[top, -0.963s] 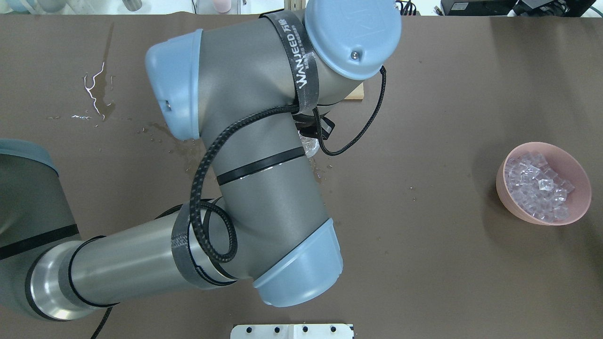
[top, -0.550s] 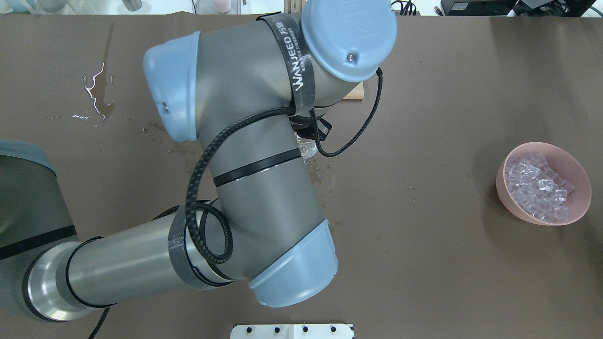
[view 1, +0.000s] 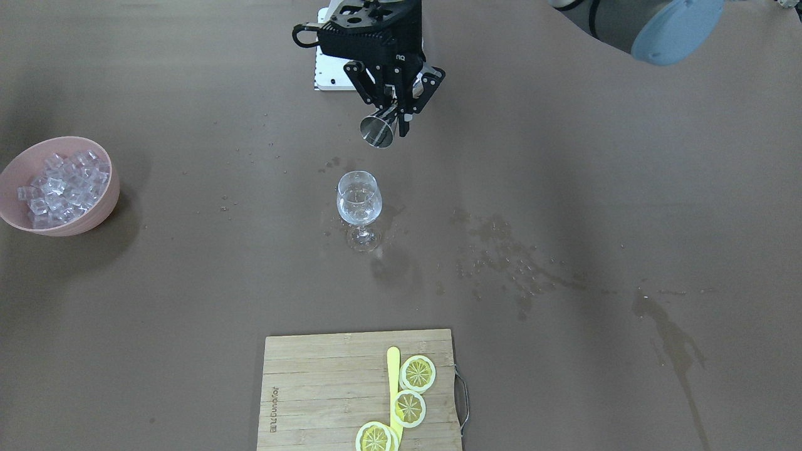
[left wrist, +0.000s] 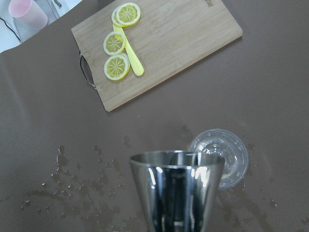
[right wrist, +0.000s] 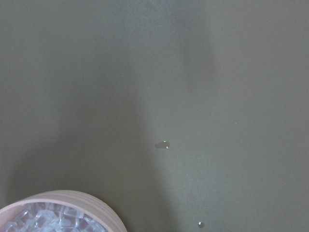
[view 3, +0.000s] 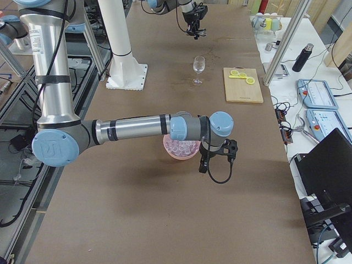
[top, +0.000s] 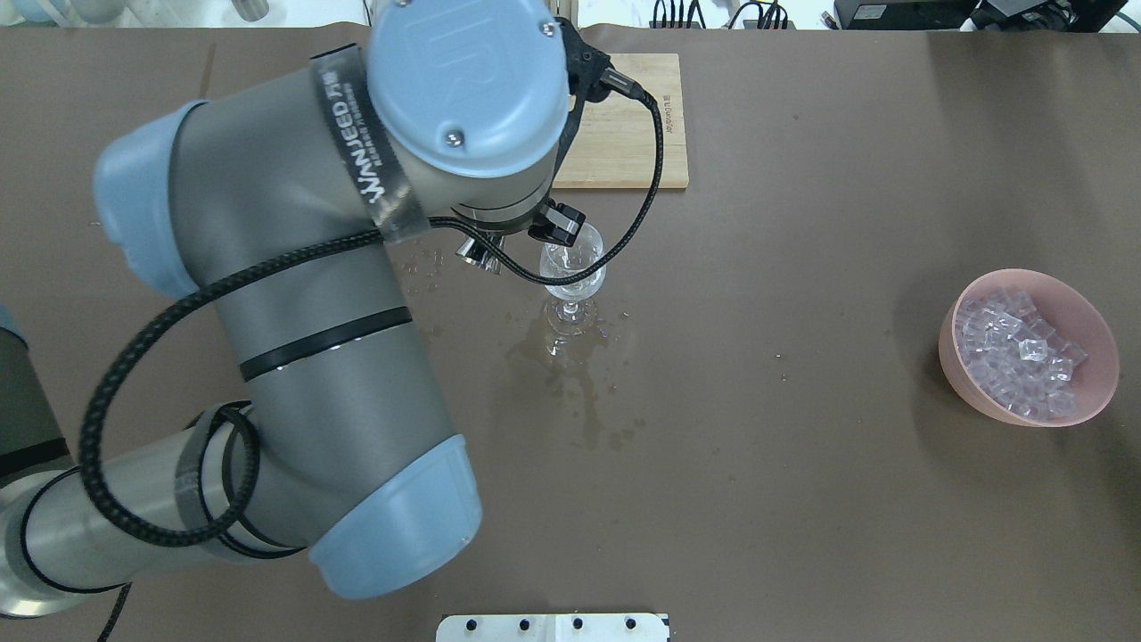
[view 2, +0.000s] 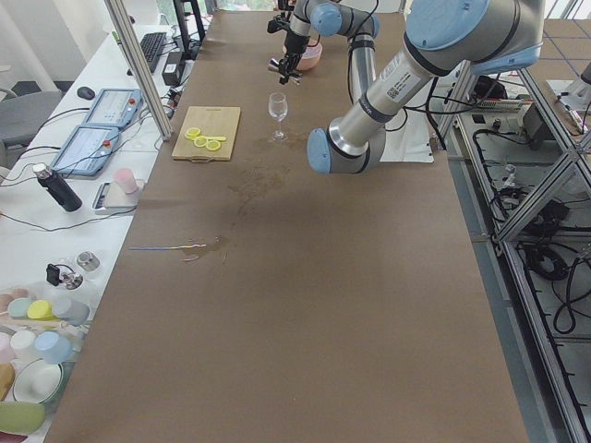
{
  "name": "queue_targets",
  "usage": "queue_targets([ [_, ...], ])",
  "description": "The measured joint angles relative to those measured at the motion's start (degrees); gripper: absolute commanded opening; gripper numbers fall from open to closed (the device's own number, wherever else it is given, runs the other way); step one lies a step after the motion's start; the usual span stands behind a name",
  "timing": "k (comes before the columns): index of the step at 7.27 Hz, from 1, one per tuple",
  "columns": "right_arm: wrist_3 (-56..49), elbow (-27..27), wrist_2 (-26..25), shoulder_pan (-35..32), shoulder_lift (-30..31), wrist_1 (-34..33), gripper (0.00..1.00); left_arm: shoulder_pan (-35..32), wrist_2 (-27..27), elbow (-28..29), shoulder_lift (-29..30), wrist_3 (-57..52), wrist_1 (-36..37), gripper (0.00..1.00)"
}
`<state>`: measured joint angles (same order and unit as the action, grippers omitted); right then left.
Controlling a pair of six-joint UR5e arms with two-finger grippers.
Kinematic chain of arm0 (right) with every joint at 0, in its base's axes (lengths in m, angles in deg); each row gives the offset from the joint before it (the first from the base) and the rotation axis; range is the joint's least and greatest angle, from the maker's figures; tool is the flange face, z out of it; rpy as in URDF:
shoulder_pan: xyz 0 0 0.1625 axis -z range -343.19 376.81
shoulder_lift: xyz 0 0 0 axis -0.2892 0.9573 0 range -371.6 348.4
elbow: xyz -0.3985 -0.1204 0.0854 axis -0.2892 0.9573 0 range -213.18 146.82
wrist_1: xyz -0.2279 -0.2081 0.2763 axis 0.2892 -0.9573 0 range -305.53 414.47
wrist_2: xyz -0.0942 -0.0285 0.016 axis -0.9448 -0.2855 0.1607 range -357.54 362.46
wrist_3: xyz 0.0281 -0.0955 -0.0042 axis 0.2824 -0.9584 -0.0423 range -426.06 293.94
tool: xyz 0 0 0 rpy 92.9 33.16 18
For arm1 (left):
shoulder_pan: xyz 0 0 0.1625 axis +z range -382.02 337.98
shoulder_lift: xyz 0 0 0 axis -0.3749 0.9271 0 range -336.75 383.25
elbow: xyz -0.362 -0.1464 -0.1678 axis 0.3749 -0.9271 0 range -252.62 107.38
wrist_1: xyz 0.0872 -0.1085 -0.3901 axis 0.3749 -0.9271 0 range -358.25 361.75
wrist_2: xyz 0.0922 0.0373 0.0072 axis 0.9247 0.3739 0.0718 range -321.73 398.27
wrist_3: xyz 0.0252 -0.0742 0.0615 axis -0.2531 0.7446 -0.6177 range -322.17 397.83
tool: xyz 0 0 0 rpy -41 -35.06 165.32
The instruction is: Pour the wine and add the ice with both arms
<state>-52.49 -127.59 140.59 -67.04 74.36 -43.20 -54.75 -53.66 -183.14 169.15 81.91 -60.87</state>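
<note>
Pooling shallowly in the wine glass [view 1: 359,203] at mid-table, the wine [view 1: 358,198] could spill if the left gripper [view 1: 393,111], clamped on a tilted steel jigger [view 1: 378,132] nearby, clips the rim. The ice [view 1: 59,185] lies in the pink bowl [view 1: 88,219], well apart. Whether the right gripper [view 3: 215,161] near it is open or closed, I cannot tell.

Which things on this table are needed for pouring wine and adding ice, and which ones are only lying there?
Belong to the job:
steel jigger, held in the left gripper
wine glass
ice in the pink bowl

Just lying about:
cutting board
lemon slices
yellow utensil
spilled drops on the table
</note>
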Motion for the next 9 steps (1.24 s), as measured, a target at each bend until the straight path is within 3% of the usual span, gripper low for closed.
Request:
queue_targets([
  [3, -0.10, -0.05, -0.02, 0.00, -0.10, 0.38, 1.00, -4.15, 0.56, -5.18, -11.55, 5.76, -17.30, 0.00],
  [5, 0.08, -0.06, -0.05, 0.00, -0.23, 1.18, 1.00, -5.40, 5.00, -7.64, -20.28, 12.79, -28.97, 0.00],
  [7, 0.15, -0.14, -0.05, 0.00, -0.29, 1.32, 1.00, -5.50, 13.69, -8.71, -27.28, 22.27, -36.64, 0.00],
  [9, 0.19, -0.16, -0.08, 0.00, -0.42, 1.33, 1.00, -4.08, 25.21, -9.33, -32.53, 32.14, -38.48, 0.00],
])
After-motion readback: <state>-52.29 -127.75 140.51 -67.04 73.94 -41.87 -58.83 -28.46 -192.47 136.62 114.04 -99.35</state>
